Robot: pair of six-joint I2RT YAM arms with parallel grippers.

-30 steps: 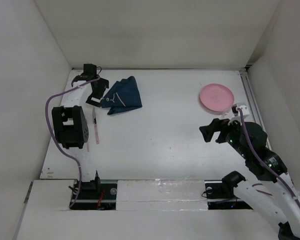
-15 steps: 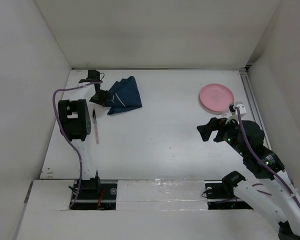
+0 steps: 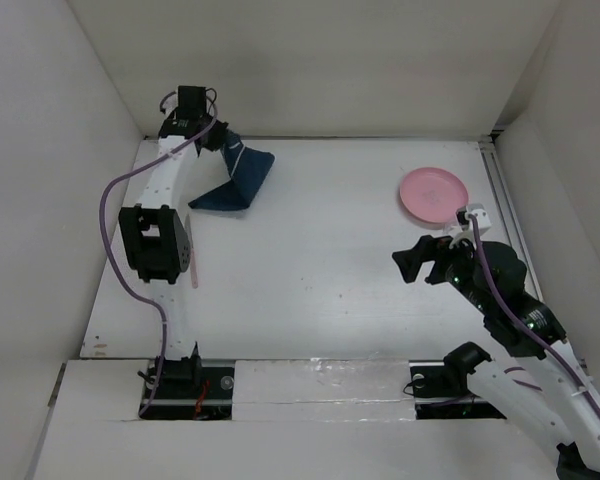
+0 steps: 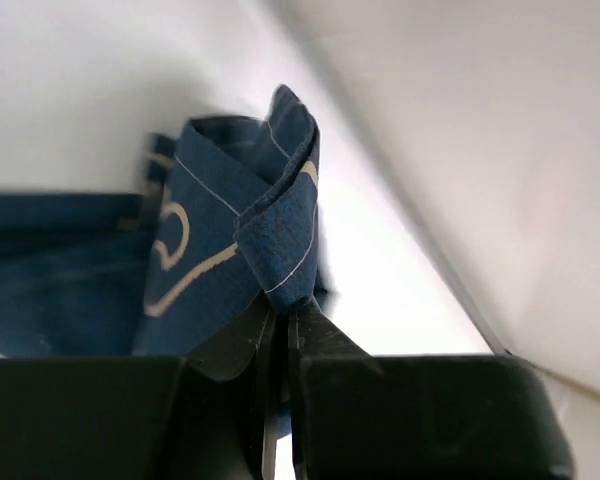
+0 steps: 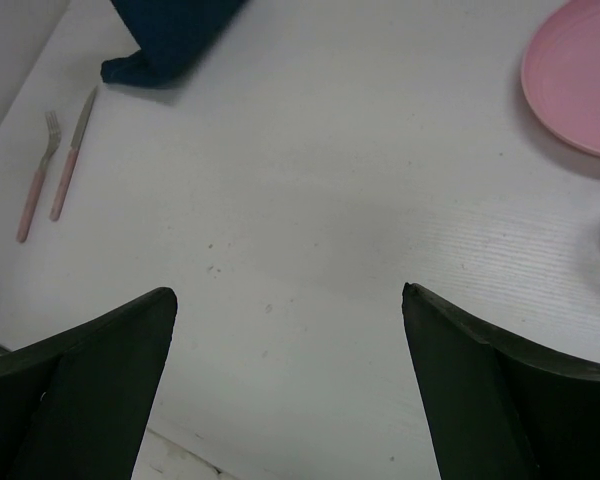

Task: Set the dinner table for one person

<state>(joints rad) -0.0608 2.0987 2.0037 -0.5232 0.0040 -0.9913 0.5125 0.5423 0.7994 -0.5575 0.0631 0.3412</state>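
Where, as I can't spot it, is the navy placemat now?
In the top view, the navy placemat hangs pinched in the left gripper at the dinner table's far-left corner, its lower end on the tabletop, beyond the knife.

My left hand (image 4: 282, 325) is black. The cloth (image 4: 230, 240) is navy, with a cream line drawing and pale stitching. The desk (image 3: 330, 270) is matte white, the plate (image 3: 433, 194) pink, and the fork (image 5: 37, 178) and knife (image 5: 70, 160) have pink handles.
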